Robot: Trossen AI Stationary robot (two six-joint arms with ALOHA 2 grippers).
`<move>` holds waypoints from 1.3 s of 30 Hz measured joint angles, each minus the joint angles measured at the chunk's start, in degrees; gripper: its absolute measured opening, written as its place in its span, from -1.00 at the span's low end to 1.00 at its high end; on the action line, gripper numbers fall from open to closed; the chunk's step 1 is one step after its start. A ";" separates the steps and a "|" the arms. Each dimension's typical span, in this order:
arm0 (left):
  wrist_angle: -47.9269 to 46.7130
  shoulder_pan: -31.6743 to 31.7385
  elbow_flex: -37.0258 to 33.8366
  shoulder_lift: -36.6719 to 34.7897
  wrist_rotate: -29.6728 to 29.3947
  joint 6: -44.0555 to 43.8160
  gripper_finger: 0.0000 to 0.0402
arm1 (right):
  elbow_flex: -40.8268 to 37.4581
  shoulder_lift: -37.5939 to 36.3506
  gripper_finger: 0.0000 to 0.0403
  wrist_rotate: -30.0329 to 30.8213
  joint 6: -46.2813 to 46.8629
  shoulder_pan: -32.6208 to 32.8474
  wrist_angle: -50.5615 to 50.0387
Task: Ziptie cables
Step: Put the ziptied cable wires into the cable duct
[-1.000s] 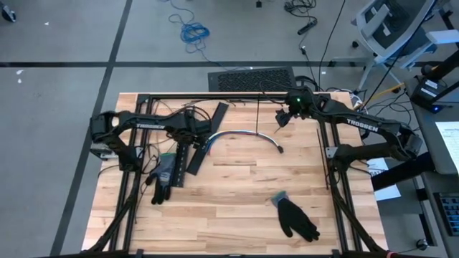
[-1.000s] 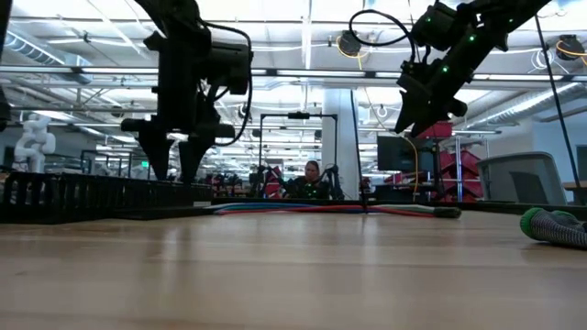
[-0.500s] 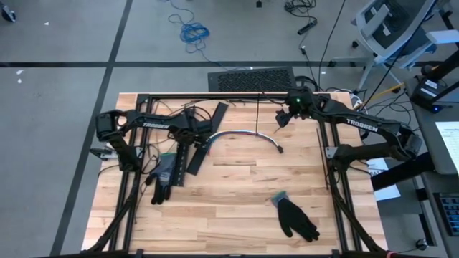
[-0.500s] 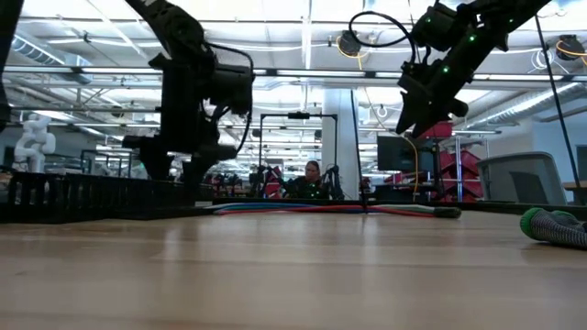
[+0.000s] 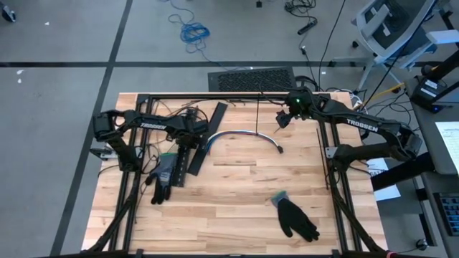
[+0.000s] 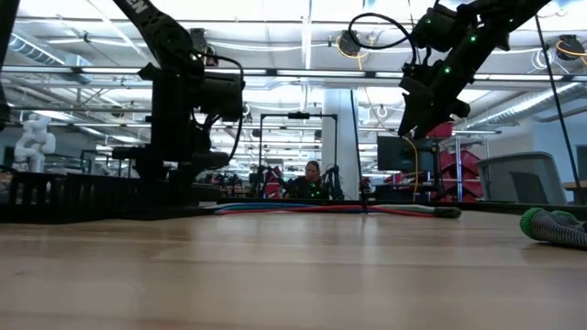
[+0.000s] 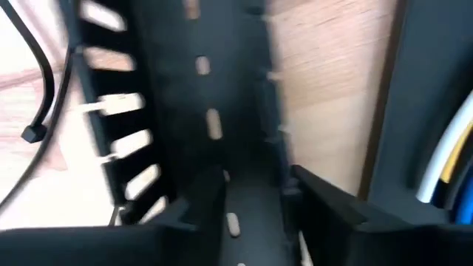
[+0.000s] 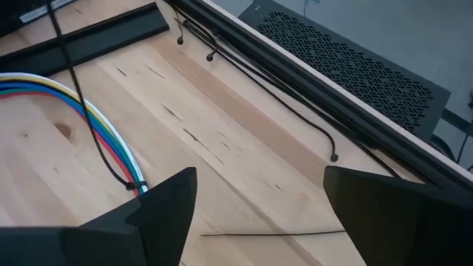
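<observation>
The cables (image 5: 244, 135), a coloured bundle, lie in an arc on the far half of the wooden table and also show in the low view (image 6: 321, 209) and the right wrist view (image 8: 81, 111). A black slotted strip (image 5: 179, 161) lies at the left. My left gripper (image 7: 255, 214) points straight down onto it (image 5: 188, 141), with its fingers apart, one over the strip's channel floor (image 7: 214, 125) and one outside the side wall. My right gripper (image 5: 281, 118) hangs open above the far side of the table, past the cables' right end. My left gripper comes at the slotted strip from above, near its middle. Its fingers (image 7: 203, 210) stand on either side of one long side wall (image 7: 277, 159). Whether they touch the wall, I cannot tell.
A flat black strip (image 5: 208, 136) lies slanted beside the slotted one. A grey and black glove (image 5: 163, 175) lies at the left, and a black glove (image 5: 295, 218) at the near right. Thin black strands (image 8: 273, 233) lie near the far frame rail (image 5: 215, 97).
My left gripper has come down toward the slotted strip, and its fingers now sit low behind the strip's wall in the low view. The cables and my right gripper have kept still.
</observation>
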 joint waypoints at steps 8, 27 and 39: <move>-0.57 -0.06 0.90 0.05 0.39 2.01 -0.95 | 0.00 0.00 0.43 -0.04 2.32 0.00 0.00; -6.22 -5.99 22.77 -14.61 5.51 48.87 -0.99 | 0.00 0.00 0.43 2.87 2.31 -0.17 -2.04; -2.03 -20.88 24.06 -7.88 10.93 57.37 -1.00 | 0.00 -0.75 0.43 3.54 2.30 -7.22 -7.05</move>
